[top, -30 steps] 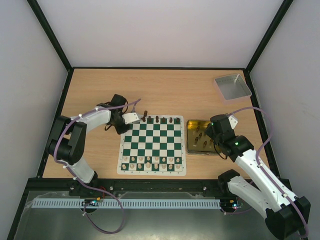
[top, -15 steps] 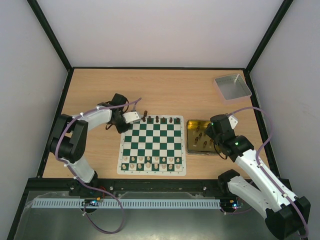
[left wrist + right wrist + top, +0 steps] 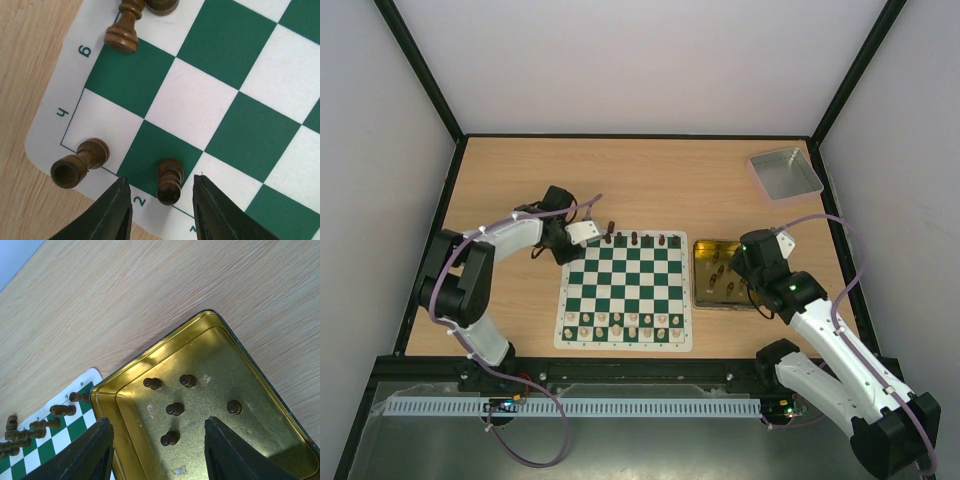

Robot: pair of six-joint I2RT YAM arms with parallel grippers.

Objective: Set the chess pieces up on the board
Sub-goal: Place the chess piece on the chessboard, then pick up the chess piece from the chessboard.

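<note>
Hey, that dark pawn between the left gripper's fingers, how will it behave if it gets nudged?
The pawn stands tall on a narrow base, so it probably tips easily. It looks like turned wood: likely light and rigid. Round in section, it may roll once down on the smooth board.

One of the chess pieces (image 3: 162,4) is cut off by the left wrist view's top edge. The gold tin (image 3: 220,360) runs past the right wrist view's bottom right corner.
</note>
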